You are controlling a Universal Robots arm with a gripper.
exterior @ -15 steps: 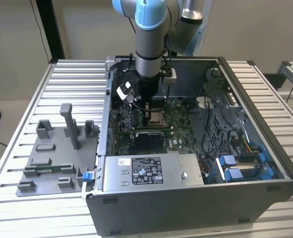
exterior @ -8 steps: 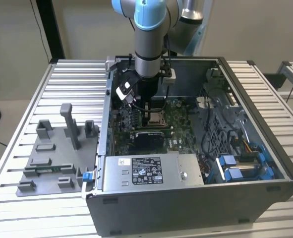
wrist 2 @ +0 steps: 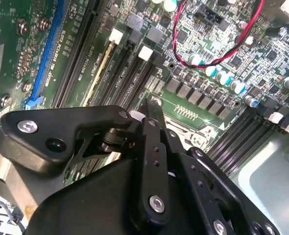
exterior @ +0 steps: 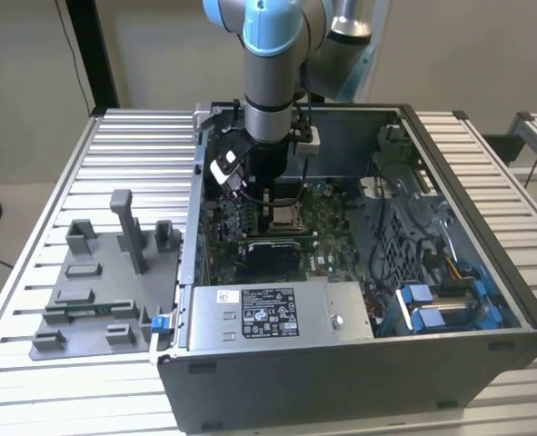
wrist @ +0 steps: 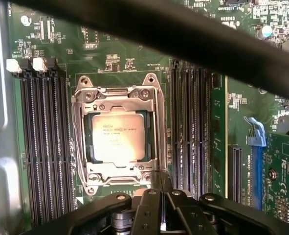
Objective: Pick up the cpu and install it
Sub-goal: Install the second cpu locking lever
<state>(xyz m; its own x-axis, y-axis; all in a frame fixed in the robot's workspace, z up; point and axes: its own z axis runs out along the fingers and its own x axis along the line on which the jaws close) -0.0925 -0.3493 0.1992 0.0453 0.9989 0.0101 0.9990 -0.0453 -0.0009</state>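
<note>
Gripper (wrist: pixel 160 196) hangs just above the socket (wrist: pixel 119 139) inside the case (exterior: pixel 486 272), fingers pressed together w/ nothing between them. Cpu (wrist: pixel 119 137) already sits in the socket frame on the motherboard (wrist: pixel 110 54); placement looks done, approx. task end.

An open computer case (exterior: pixel 359 300) lies on a slatted metal table (exterior: pixel 59 391). The arm (exterior: pixel 270 82) reaches down into it over the green motherboard (exterior: pixel 332 232). At the case's nine o'clock sits a grey fixture tray (exterior: pixel 100 291) with upright blocks.
</note>
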